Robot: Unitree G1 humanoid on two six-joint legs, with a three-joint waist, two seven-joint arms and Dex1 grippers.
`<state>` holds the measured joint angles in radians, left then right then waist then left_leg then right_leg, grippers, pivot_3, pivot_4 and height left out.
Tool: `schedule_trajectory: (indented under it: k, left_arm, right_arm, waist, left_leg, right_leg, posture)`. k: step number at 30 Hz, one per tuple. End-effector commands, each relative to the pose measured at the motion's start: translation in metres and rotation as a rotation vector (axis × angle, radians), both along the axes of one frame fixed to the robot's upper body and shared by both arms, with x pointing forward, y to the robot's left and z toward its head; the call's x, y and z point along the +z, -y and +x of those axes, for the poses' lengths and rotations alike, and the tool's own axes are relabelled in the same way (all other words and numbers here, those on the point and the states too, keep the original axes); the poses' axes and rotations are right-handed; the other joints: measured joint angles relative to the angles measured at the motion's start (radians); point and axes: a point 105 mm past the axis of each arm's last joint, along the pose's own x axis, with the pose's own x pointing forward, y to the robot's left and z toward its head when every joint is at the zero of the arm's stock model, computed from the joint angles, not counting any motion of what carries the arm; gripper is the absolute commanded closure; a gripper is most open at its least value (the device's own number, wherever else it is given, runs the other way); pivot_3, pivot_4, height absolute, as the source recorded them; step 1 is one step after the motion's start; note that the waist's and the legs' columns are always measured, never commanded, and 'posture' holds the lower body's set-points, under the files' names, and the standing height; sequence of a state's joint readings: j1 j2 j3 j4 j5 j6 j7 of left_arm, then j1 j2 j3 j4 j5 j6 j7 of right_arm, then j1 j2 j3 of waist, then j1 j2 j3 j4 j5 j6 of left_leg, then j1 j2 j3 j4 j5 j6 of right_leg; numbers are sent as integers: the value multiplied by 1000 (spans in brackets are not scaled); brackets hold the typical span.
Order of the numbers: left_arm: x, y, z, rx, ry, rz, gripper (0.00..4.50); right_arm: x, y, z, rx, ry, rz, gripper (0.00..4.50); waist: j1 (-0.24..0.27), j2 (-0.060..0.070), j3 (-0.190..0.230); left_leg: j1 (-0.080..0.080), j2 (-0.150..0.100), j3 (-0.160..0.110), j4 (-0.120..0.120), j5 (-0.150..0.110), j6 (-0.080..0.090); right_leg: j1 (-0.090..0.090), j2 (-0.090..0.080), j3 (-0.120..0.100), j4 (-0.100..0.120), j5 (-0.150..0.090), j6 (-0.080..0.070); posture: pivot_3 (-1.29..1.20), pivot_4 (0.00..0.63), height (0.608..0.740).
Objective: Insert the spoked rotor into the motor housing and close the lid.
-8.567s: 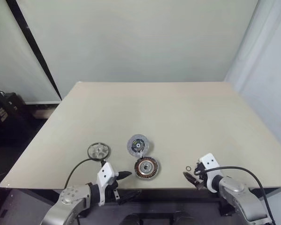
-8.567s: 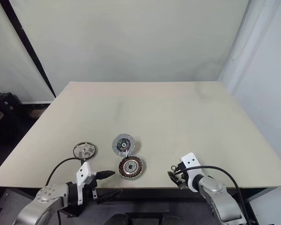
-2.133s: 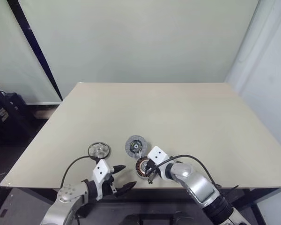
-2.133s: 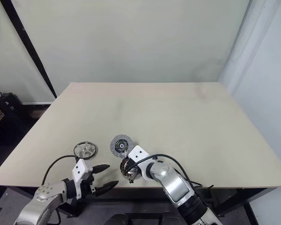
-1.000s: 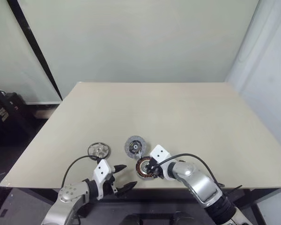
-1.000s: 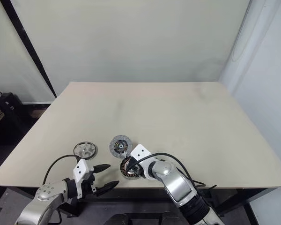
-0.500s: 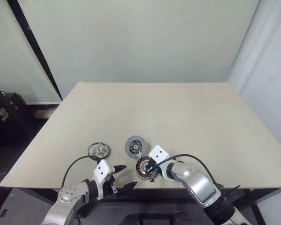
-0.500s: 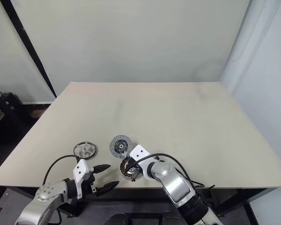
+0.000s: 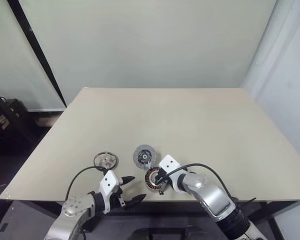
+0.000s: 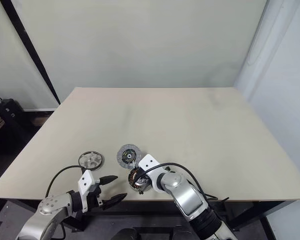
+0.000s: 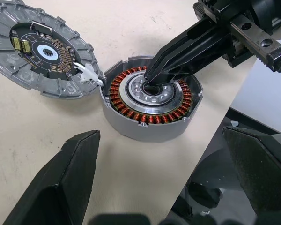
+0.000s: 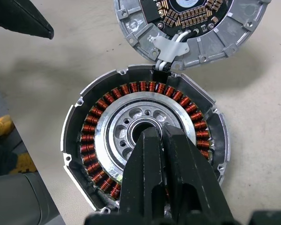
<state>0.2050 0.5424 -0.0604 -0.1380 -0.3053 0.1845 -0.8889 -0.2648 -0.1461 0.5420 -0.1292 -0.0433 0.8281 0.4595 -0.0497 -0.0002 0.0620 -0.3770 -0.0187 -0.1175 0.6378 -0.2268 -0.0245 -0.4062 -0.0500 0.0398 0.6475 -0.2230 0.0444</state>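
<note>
Jaws: right gripper pinched shut, empty, tips at the central bore of the motor housing, which sits near the table's front edge; left gripper spread wide, empty, hovering just off that edge. Spoked rotor lies flat to the housing's left, apart from it, nearer the left gripper, likely the arm for its pickup; lid lies face-up, touching the housing's far rim

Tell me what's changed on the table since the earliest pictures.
The right gripper swung in from the table's right edge to the motor housing and now sits shut, tips in its central bore. The left gripper stays open near the front edge; spoked rotor hasn't moved, but the lid has shifted slightly left.
</note>
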Motion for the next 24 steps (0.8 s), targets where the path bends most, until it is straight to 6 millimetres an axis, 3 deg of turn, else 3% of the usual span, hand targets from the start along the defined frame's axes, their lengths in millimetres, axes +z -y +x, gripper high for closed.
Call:
schedule_trajectory:
  k: [1,3,6,14,17,24]
  left_arm:
    - [8,-1,4,-7,42,10,0]
    - [7,-1,4,-6,42,10,0]
    - [7,-1,4,-6,40,10,0]
    - [7,-2,3,-2,40,10,0]
    - [7,-3,3,1,40,11,0]
    - [7,-4,3,7,41,13,0]
  right_arm:
    - [13,-4,4,8,44,29,4458]
    - [17,-5,4,15,48,51,4458]
    - [23,-7,5,20,68,71,3813]
    - [30,-8,5,11,55,115,1083]
    - [28,-10,1,25,44,123,1397]
    - [13,-9,-2,25,7,86,3919]
  waist:
    - [0,0,0]
    - [0,0,0]
    - [0,0,0]
    - [0,0,0]
    - [0,0,0]
    - [0,0,0]
  left_leg:
    - [0,0,0,0,0,0]
    - [0,0,0,0,0,0]
    - [0,0,0,0,0,0]
    - [0,0,0,0,0,0]
    - [0,0,0,0,0,0]
    - [0,0,0,0,0,0]
  right_leg:
    - [0,0,0,0,0,0]
    - [0,0,0,0,0,0]
    - [0,0,0,0,0,0]
    - [0,0,0,0,0,0]
    - [0,0,0,0,0,0]
    - [0,0,0,0,0,0]
  posture:
    - [0,0,740]
    - [0,0,740]
    - [0,0,740]
    - [0,0,740]
    - [0,0,740]
    - [0,0,740]
